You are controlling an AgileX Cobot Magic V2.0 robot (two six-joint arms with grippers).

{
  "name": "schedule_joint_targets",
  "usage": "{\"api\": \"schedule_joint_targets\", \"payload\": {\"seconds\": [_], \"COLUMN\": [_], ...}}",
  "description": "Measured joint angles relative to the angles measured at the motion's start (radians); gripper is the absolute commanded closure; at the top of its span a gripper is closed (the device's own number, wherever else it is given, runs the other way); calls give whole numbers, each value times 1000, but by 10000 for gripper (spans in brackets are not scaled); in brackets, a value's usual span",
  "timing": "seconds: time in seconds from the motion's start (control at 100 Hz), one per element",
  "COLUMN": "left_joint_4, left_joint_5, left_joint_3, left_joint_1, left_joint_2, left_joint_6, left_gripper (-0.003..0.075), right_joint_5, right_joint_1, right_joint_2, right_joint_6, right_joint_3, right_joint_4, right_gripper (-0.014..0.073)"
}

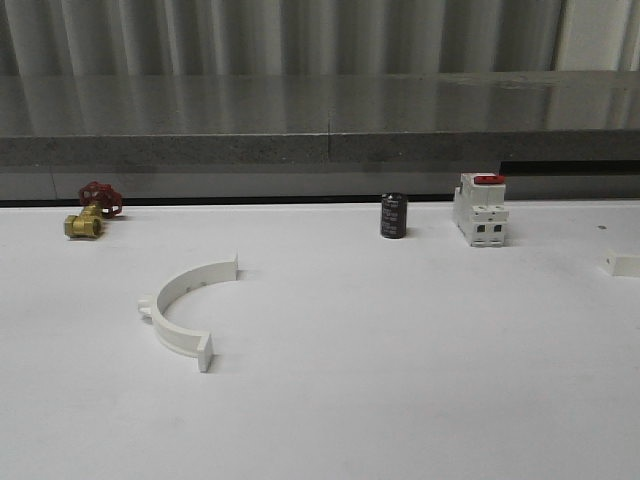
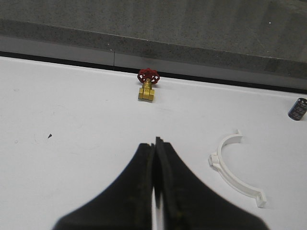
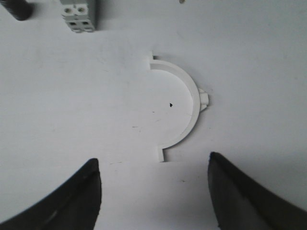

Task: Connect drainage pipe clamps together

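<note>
The left gripper (image 2: pixel 157 191) is clenched on nothing; the right gripper (image 3: pixel 153 191) hangs spread above one clamp half (image 3: pixel 184 108). The other half (image 1: pixel 187 305) lies on the bench's left part. A slanted pinch may skid the thin band away.

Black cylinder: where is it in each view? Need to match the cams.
Front: black cylinder stands just left of the white switch.
Left wrist: cylinder beyond the clamp half, near the grey ledge.
Right wrist: cylinder beside the switch, past the other clamp half.
Shared landmark: the switch, in front and right wrist.
</note>
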Motion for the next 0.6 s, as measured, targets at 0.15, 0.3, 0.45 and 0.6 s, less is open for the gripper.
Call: {"api": "schedule_joint_targets", "payload": {"seconds": [0.15, 0.3, 0.45, 0.6], "left_joint_4": [0, 0, 0, 0], "left_joint_5": [0, 0, 0, 0], "left_joint_3": [1, 1, 1, 1], "left_joint_1": [0, 0, 0, 0], "left_joint_2": [0, 0, 0, 0], "left_joint_6": [0, 0, 0, 0], "left_gripper": [741, 741, 741, 741], "right_joint_5": [23, 34, 49, 64], "right_joint_1": [-68, -109, -125, -131], "right_joint_2": [148, 295, 431, 541], "right_joint_6": [0, 0, 0, 0], "right_joint_3": [-49, -104, -160, -224], "right_joint_4": [9, 15, 15, 21], "right_gripper": [105, 105, 105, 105]}}
